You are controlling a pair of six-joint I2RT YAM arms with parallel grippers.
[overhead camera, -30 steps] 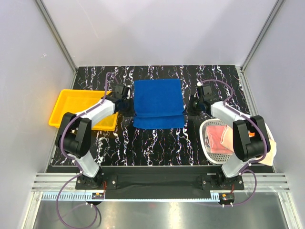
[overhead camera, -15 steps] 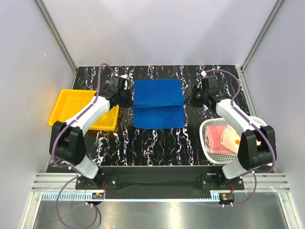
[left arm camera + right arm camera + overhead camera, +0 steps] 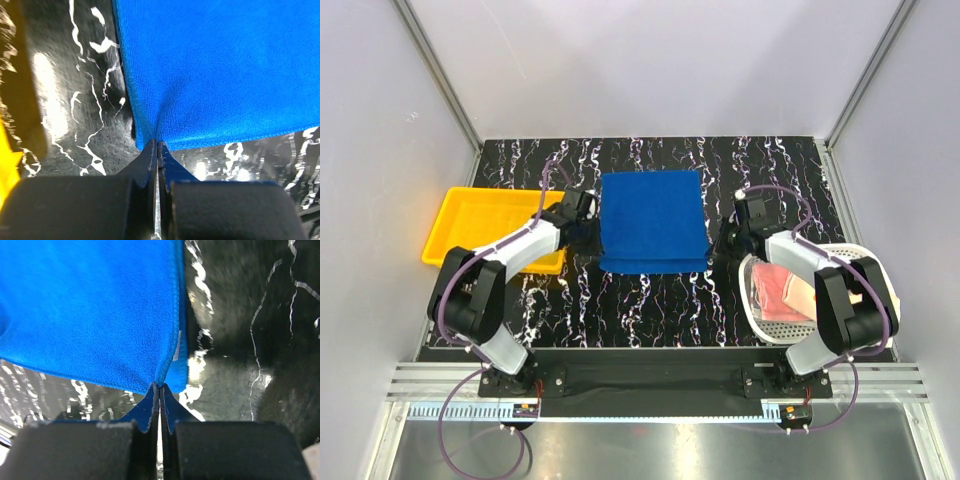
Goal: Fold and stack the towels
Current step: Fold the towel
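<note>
1. Worktop [image 3: 650,310]: black w/ white veining, carries everything; both arm bases sit at its near edge.
2. Yellow tray [image 3: 470,222]: far-left side. The left arm's forearm reaches across its right part, so that end is partly covered in the top view.
3. White mesh basket [image 3: 750,290]: right side, near. It holds a pink towel [image 3: 780,285]. The right arm's links pass over the basket and hide much of it.
4. Blue towel [image 3: 653,220]: mid-worktop, between tray and basket, touching neither. It lies as a rectangle w/ a second layer showing as a darker strip along the near edge. In the right wrist view a lower layer also peeks out at the towel's right edge.
5. Left gripper [image 3: 592,234]: at the towel's left edge, just beside the tray. Jaws pressed together, pinching a corner of the blue cloth. In the left wrist view the fabric puckers into the pinch point.
6. Right gripper [image 3: 718,240]: at the towel's right edge, just beside the basket rim. Jaws likewise pressed tight on a blue corner, w/ creases running up from the tips.
</note>
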